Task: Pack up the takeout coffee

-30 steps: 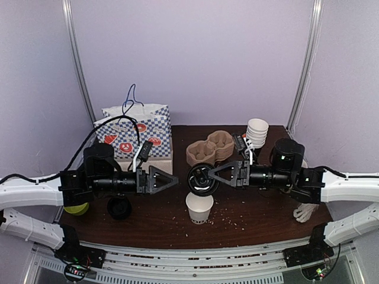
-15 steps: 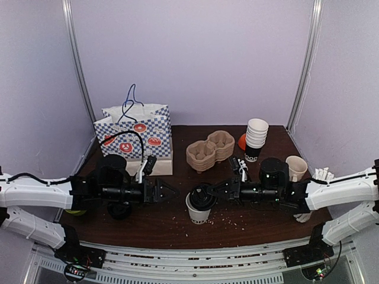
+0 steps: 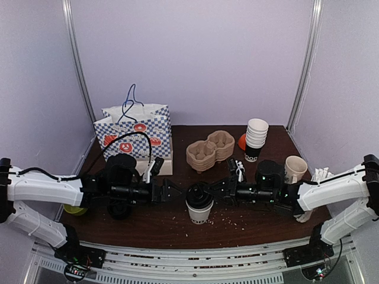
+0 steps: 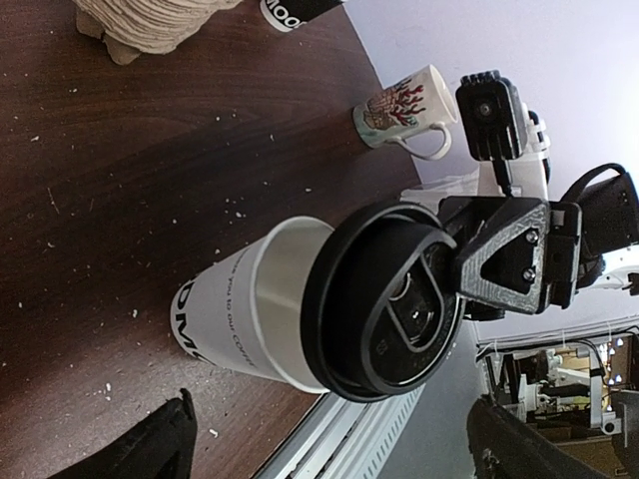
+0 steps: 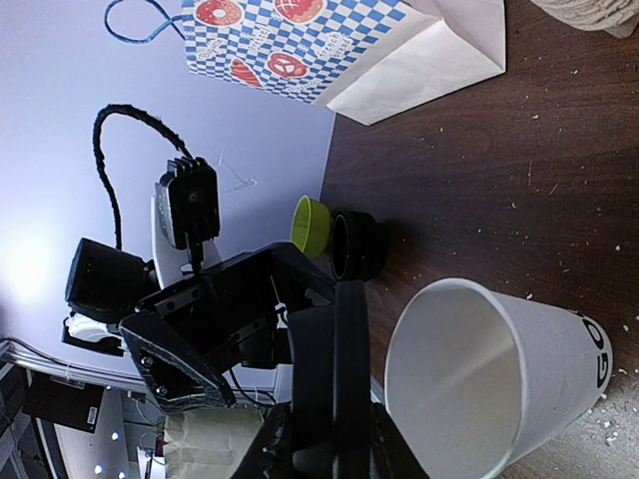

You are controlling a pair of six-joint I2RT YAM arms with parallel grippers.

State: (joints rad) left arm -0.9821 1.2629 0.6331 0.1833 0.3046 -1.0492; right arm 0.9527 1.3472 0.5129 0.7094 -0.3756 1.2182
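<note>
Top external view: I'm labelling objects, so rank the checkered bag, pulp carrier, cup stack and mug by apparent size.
Largest first:
checkered bag
pulp carrier
cup stack, close to the carrier
mug, partly hidden

Dark wooden table (image 3: pixel 260 228) bears bag (image 3: pixel 135 137), carrier (image 3: pixel 209 149), cup stack (image 3: pixel 256 139), mug (image 3: pixel 295 168), paper cup (image 3: pixel 199 214).

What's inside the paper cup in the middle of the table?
The cup shows only bare white inner wall, no drink visible. Its very bottom is out of sight, and from above the black lid held by the right claw covers the opening.
</note>
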